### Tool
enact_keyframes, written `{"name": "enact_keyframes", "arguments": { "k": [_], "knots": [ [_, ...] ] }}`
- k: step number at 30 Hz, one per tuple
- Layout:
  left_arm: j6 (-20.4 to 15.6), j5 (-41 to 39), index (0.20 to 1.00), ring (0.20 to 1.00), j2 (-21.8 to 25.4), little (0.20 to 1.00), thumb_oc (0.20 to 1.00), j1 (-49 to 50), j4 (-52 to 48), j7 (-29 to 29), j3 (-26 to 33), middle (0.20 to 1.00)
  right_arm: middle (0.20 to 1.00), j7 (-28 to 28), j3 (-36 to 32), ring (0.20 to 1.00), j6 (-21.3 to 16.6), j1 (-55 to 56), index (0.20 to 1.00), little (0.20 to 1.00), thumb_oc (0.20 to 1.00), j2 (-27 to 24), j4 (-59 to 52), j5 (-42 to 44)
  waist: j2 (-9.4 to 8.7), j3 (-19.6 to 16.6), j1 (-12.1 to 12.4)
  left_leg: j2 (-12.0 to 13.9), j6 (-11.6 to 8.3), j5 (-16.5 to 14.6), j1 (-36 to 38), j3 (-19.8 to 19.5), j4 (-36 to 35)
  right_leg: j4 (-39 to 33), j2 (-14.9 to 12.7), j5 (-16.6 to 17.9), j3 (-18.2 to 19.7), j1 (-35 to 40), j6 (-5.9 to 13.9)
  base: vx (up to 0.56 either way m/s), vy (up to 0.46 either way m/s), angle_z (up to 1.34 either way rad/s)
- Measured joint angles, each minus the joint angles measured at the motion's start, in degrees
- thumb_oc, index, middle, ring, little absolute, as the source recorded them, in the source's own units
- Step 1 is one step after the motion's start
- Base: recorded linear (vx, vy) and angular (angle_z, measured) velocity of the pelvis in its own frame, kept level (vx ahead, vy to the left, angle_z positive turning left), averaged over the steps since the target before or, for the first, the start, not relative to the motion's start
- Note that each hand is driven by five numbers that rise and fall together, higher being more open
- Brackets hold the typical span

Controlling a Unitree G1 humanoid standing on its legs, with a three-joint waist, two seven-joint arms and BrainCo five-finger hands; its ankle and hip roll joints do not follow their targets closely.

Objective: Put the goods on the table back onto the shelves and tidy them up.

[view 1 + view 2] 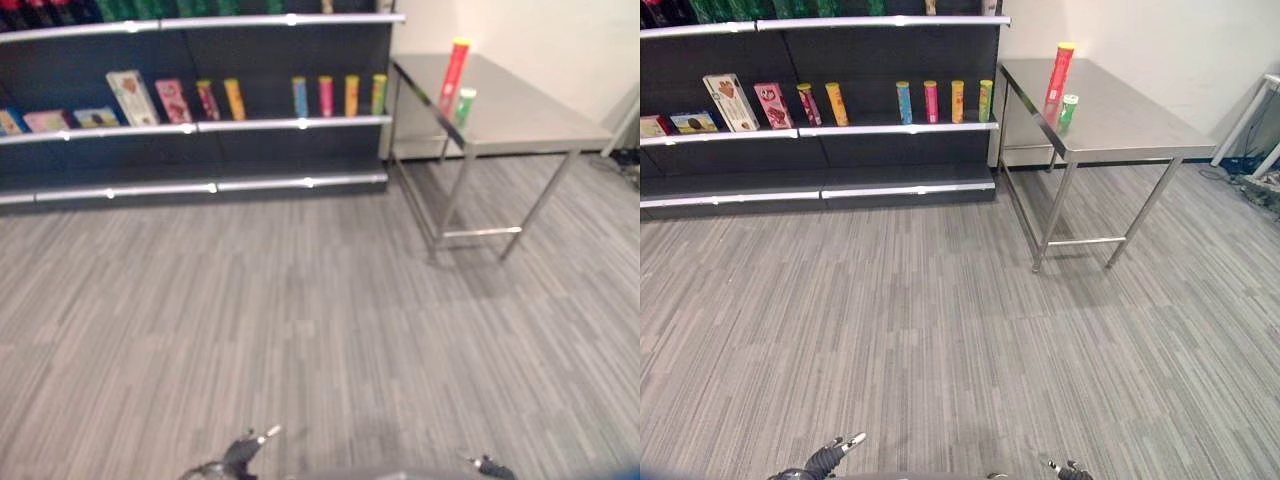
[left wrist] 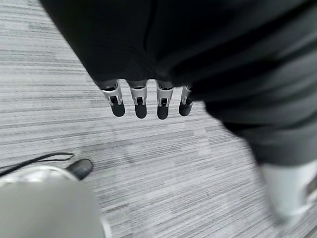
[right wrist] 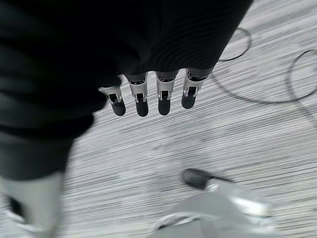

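Hanging relaxed and empty, both hands (image 2: 148, 101) (image 3: 148, 96) were well short of the tall red can (image 1: 1059, 72) at the table's (image 1: 1140, 125) left edge, behind the green can (image 1: 1068, 108).

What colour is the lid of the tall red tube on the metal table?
Yellow. The tall red tube stands on the metal table; the right eye view shows it best.

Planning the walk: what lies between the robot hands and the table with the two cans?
Bare grey carpet in the right eye view, from the left robot hand and right robot hand to the table.
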Motion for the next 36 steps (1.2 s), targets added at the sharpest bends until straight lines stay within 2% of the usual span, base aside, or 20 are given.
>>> {"name": "enact_keyframes", "arguments": {
  "k": [1, 4, 7, 15, 36],
  "knots": [
    [0.0, 0.0, 1.000, 1.000, 0.0, 1.000, 1.000, 0.0, 0.0, 0.0, 0.0, 1.000, 1.000, 0.0, 0.0, 1.000, -0.1, 0.2, 1.000, 1.000, 1.000, 0.0, 0.0, 0.0, -0.49, 0.8, -0.1, 0.0, 0.01, 0.0, 0.4, 0.0, 0.0, -0.5, 0.2, 0.8, 0.0, 0.7, -0.85, 0.00, 0.008, -0.04],
    [0.0, 0.0, 1.000, 1.000, 0.0, 1.000, 1.000, -0.9, -0.4, 0.0, 0.5, 1.000, 1.000, 0.0, 0.0, 1.000, -0.1, -0.1, 1.000, 1.000, 1.000, -0.3, -0.6, 0.0, 0.42, 3.3, -0.3, 0.1, 0.01, 0.0, 1.0, 0.1, -0.2, -1.2, 0.6, 1.2, 0.1, 1.7, -1.09, -0.01, 0.013, -0.07],
    [0.0, -0.2, 1.000, 1.000, 0.1, 1.000, 1.000, -1.1, -0.4, 0.0, 1.1, 1.000, 1.000, 0.0, 0.0, 1.000, -0.1, -0.6, 1.000, 1.000, 1.000, -0.3, -0.6, 0.0, 0.55, 3.5, -0.3, 0.1, -0.03, 0.0, 1.8, 0.1, -1.0, -1.2, 0.7, 1.1, 0.1, 2.2, -1.15, 0.00, 0.003, -0.02],
    [-0.1, -0.2, 1.000, 1.000, 0.2, 1.000, 1.000, -1.8, -0.3, -0.1, 1.0, 1.000, 1.000, 0.0, 0.1, 1.000, -0.1, -1.8, 1.000, 1.000, 1.000, -0.4, -0.6, 0.0, -1.03, 3.8, -0.2, -0.4, -0.04, 0.0, 3.1, 0.5, -1.9, -1.3, 0.4, 0.8, 0.4, 2.5, -0.80, -0.03, -0.002, -0.01],
    [0.0, 0.1, 1.000, 1.000, 0.2, 1.000, 1.000, -1.5, -0.2, -1.1, 1.0, 1.000, 1.000, 0.1, 0.2, 1.000, -0.1, -0.2, 1.000, 1.000, 1.000, -0.5, -0.5, -0.1, -0.48, 3.5, -0.3, -0.1, -0.05, 0.0, 3.2, 1.4, -1.7, -1.5, 0.7, 1.0, 1.5, 2.1, -0.90, -0.01, -0.009, -0.02]
  ]
}}
